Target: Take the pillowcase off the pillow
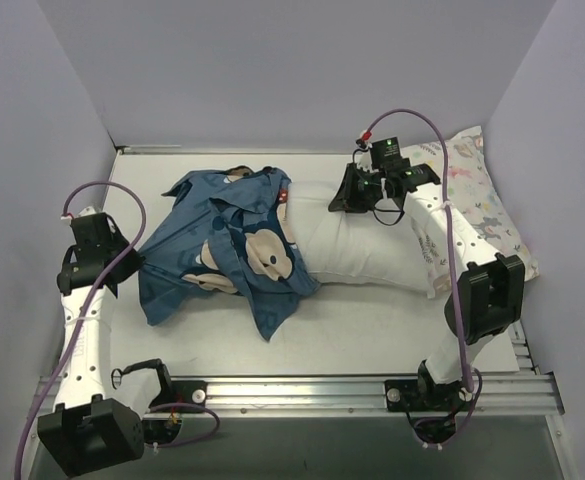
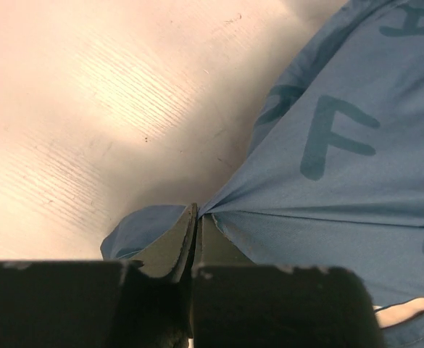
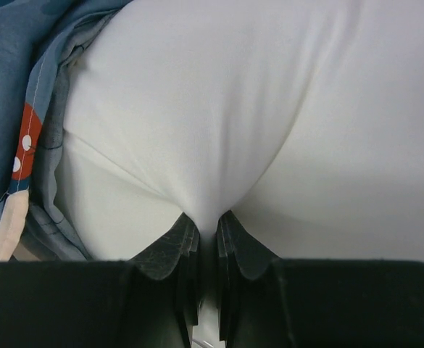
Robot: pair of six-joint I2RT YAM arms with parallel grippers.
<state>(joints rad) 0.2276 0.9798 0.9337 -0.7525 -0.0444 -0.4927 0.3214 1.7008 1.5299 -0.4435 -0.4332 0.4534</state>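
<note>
The navy pillowcase [image 1: 227,250] with mouse faces lies bunched over the left end of the plain white pillow [image 1: 357,245]. My left gripper [image 1: 132,262] is shut on the pillowcase's left edge; in the left wrist view the blue cloth [image 2: 342,167] stretches taut from the closed gripper [image 2: 196,212]. My right gripper [image 1: 347,200] is shut on a pinch of the pillow's upper face; in the right wrist view white pillow fabric [image 3: 219,130] is drawn between the fingers of that gripper [image 3: 206,221], and the pillowcase's hem with the red bow [image 3: 23,138] shows at the left.
A white pillow printed with small pastel animals [image 1: 477,200] lies at the right under my right arm. Grey walls close the table at the back and both sides. A metal rail [image 1: 322,385] runs along the near edge.
</note>
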